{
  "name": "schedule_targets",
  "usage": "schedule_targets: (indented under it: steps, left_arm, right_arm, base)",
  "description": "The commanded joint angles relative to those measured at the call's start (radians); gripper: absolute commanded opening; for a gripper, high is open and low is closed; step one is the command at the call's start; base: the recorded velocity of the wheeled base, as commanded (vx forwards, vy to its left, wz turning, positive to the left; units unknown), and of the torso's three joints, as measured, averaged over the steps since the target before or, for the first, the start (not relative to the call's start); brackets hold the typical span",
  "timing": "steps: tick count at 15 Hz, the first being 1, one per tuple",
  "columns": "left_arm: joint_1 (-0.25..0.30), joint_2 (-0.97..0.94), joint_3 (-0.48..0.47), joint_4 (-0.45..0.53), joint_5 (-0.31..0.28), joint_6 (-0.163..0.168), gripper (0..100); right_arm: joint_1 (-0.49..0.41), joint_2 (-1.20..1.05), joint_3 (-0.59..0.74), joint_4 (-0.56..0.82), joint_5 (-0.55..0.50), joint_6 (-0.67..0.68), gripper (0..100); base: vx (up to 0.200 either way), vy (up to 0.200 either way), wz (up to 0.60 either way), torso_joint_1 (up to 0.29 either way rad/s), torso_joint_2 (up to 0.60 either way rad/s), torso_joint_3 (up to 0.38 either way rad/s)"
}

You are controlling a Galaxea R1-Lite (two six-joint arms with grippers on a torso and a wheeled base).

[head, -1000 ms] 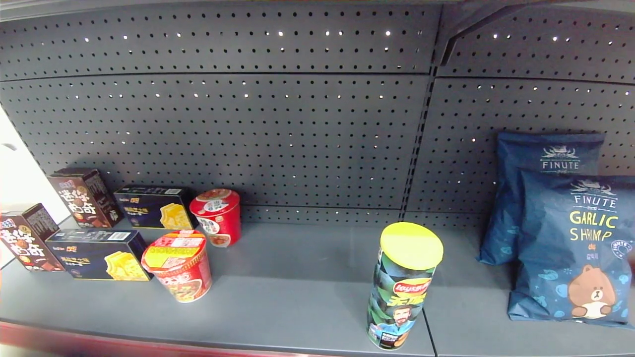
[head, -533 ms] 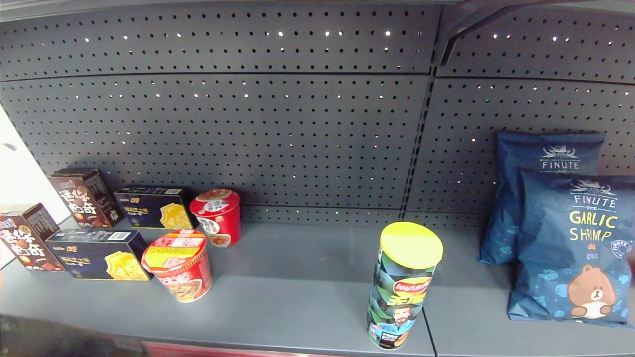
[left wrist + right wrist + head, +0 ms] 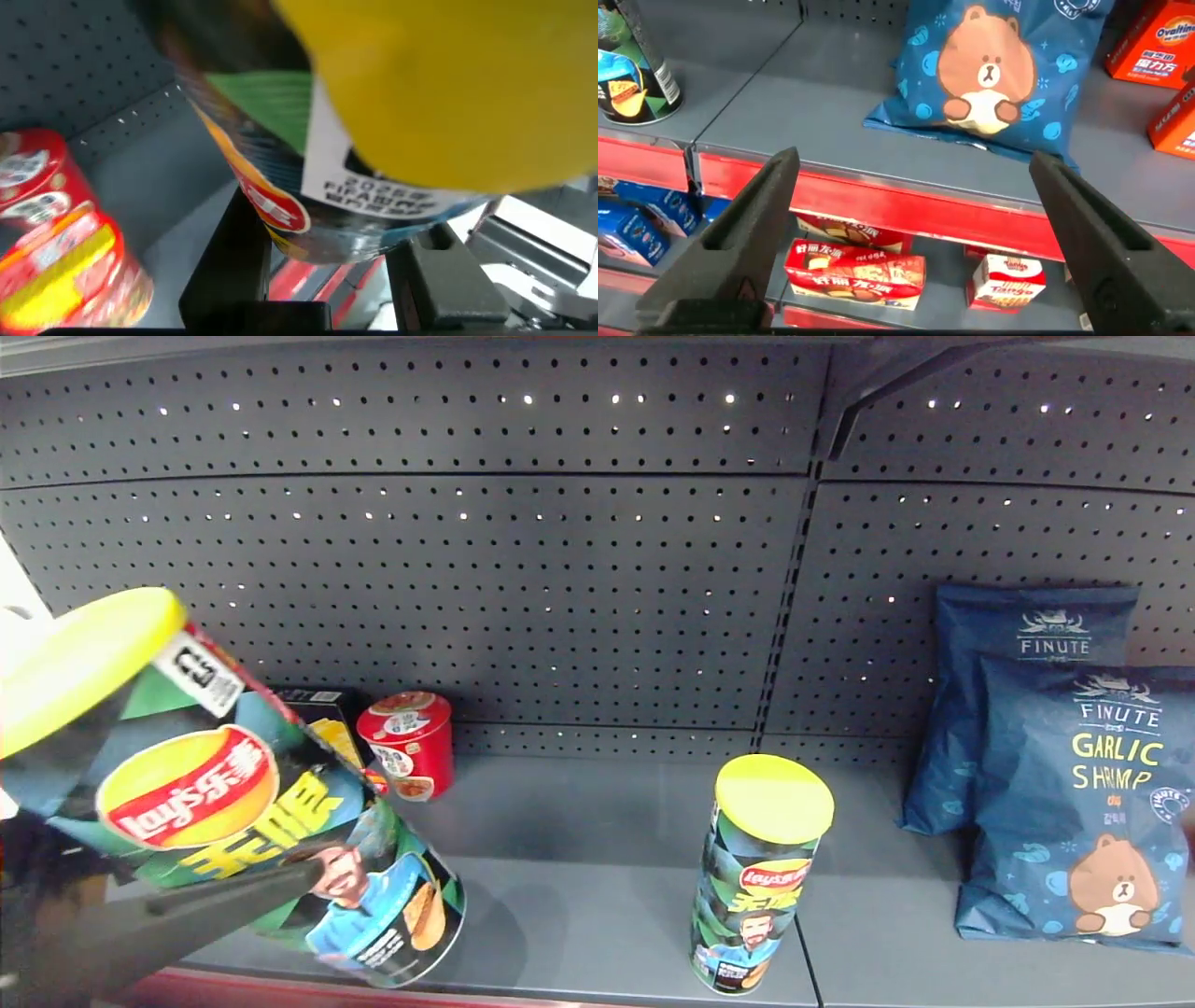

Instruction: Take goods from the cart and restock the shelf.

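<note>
- The left gripper (image 3: pixel 332 280) holds a chip can (image 3: pixel 233 803). Its dark fingers (image 3: pixel 233 896) close on the lower half of the tube, one on each side.
- The chip can is tilted: the yellow lid points up and toward the robot's left, and the base is low over the front left part of the shelf (image 3: pixel 579 896). I cannot tell if the base touches the shelf.
- The right gripper (image 3: pixel 913 168) is wide apart and holds nothing. It hangs in front of the shelf edge, near the blue snack bags (image 3: pixel 1083 803).
- A second can (image 3: pixel 761 873) of the same kind stands upright near the middle of the shelf, well apart from the held one. A red noodle cup (image 3: pixel 411 756) stands at the back, behind the held can.
- I judge that the chip can is light and quite stiff, a paper tube with a glossy skin, so it can slip or turn between the fingers while it is tilted.
- The chips inside are probably fragile, and a hard squeeze may dent the wall. A firm but gentle hold is better.
- The best place to hold is the middle of the tube, not the plastic lid, which may come off.
- The can is tall and narrow, so I think it falls over easily. The base should sit flat before the fingers let go.
</note>
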Motion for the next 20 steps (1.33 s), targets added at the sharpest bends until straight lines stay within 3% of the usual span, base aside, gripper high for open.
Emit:
schedule_targets:
  steps: [1, 2, 3, 5, 6, 8, 9, 11, 15, 20]
  left_arm:
    - [0.003, 0.196, -0.005, -0.089, 0.004, 0.012, 0]
    - [0.0, 0.224, -0.005, -0.115, 0.006, 0.015, 0]
    - [-0.003, 0.302, -0.01, -0.191, 0.006, 0.04, 0]
    - [-0.026, 0.414, -0.06, -0.253, 0.007, 0.073, 0]
    - [-0.043, 0.468, -0.105, -0.257, 0.011, 0.092, 0]
    - [-0.095, 0.557, -0.189, -0.257, 0.037, 0.098, 0]
    - [-0.105, 0.604, -0.221, -0.257, 0.073, 0.106, 0]
    - [-0.112, 0.687, -0.287, -0.257, 0.073, 0.141, 0]
    - [-0.152, 0.822, -0.429, -0.257, 0.029, 0.149, 0]
    - [-0.214, 0.979, -0.577, -0.254, 0.037, 0.153, 0]
  right_arm:
    - [0.0, 0.004, 0.0, 0.001, 0.001, 0.0, 100]
    - [0.0, 0.004, 0.0, 0.001, -0.001, 0.0, 100]
    - [0.0, 0.006, 0.0, 0.001, 0.001, 0.002, 100]
    - [0.0, 0.006, 0.0, -0.001, -0.002, 0.0, 100]
    - [0.0, 0.006, 0.0, -0.001, -0.004, 0.002, 100]
    - [0.0, 0.006, 0.0, -0.001, -0.01, 0.002, 100]
    - [0.0, 0.004, 0.0, -0.001, -0.01, 0.002, 100]
    - [0.0, 0.006, 0.0, -0.001, -0.008, 0.002, 100]
    - [0.0, 0.006, 0.002, -0.001, -0.008, 0.003, 100]
    - [0.0, 0.006, 0.002, -0.002, -0.008, 0.005, 100]
  base:
    - [0.0, 0.0, 0.0, 0.0, 0.0, 0.0]
    - [0.0, 0.0, 0.0, 0.0, 0.0, 0.0]
    - [0.0, 0.0, 0.0, 0.0, 0.0, 0.0]
    - [0.0, 0.0, 0.0, 0.0, 0.0, 0.0]
    - [0.0, 0.0, 0.0, 0.0, 0.0, 0.0]
    - [0.0, 0.0, 0.0, 0.0, 0.0, 0.0]
    - [0.0, 0.0, 0.0, 0.0, 0.0, 0.0]
    - [0.0, 0.0, 0.0, 0.0, 0.0, 0.0]
    - [0.0, 0.0, 0.0, 0.0, 0.0, 0.0]
    - [0.0, 0.0, 0.0, 0.0, 0.0, 0.0]
